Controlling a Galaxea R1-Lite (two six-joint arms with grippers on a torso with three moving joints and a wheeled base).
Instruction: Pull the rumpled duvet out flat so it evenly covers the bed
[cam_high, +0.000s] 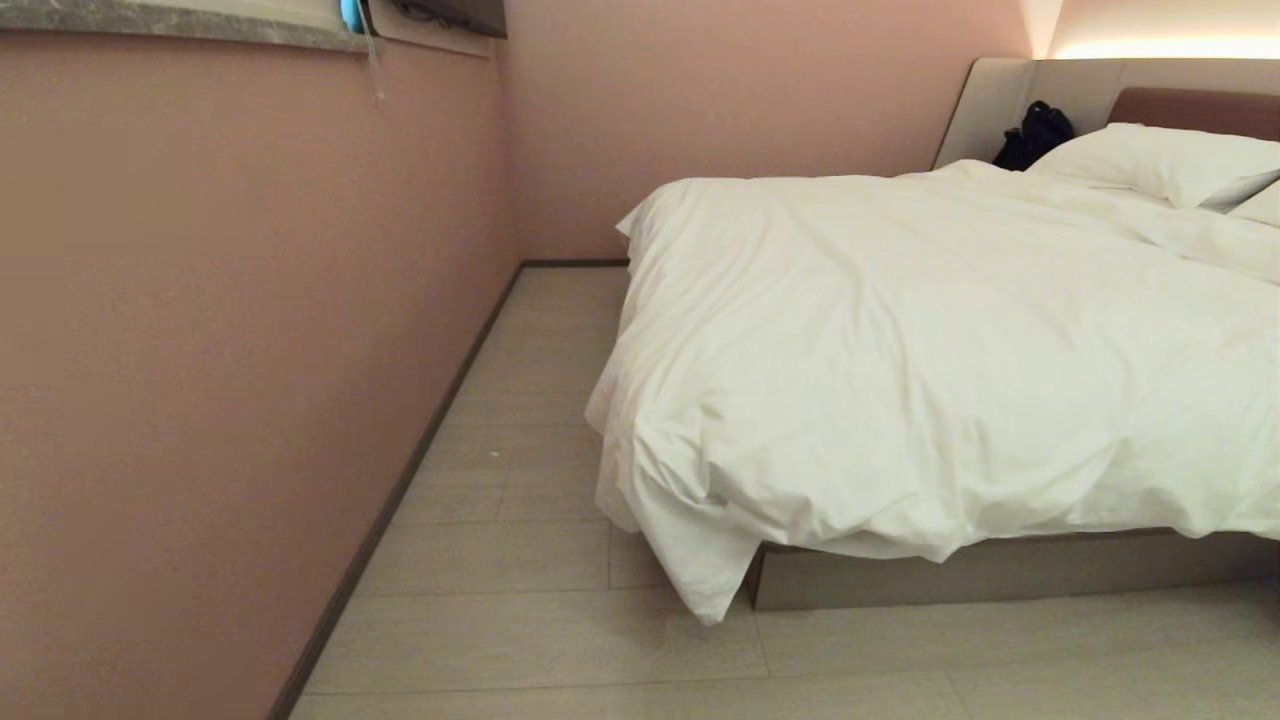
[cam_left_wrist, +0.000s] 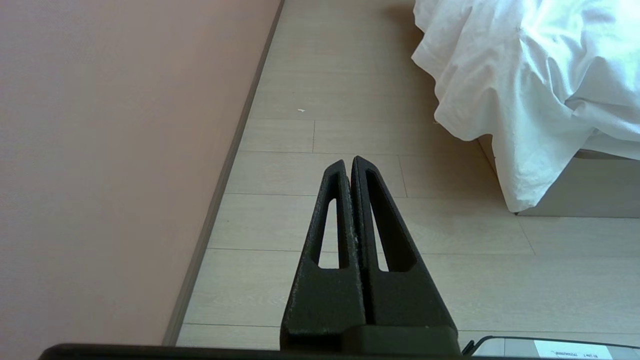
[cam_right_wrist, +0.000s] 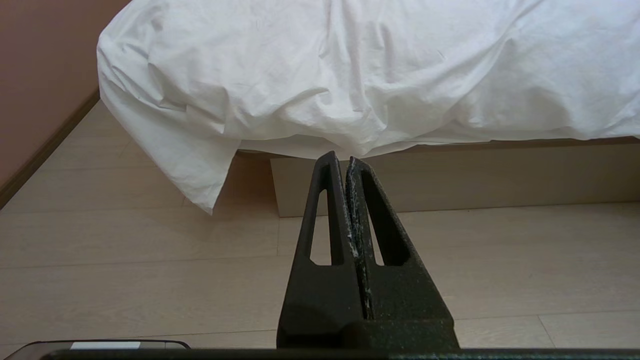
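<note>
Nearest, the black wedge-fingered left gripper (cam_left_wrist: 351, 161) and the black right gripper (cam_right_wrist: 341, 156) hang over the pale plank floor (cam_high: 560, 640), fingers pressed together and empty. A white label at the left wrist view's edge is too small to read. Beyond, the puffy white wrinkled duvet (cam_high: 900, 370) lies lengthwise on the grey-beige-based bed (cam_high: 1000, 572), one corner drooping past the foot-end corner. A plump white pillow (cam_high: 1165, 160) is cut off; the black object (cam_high: 1035, 135) beside it may be a bag.

Dim warm light, glowing headboard strip (cam_high: 1165, 47)
</note>
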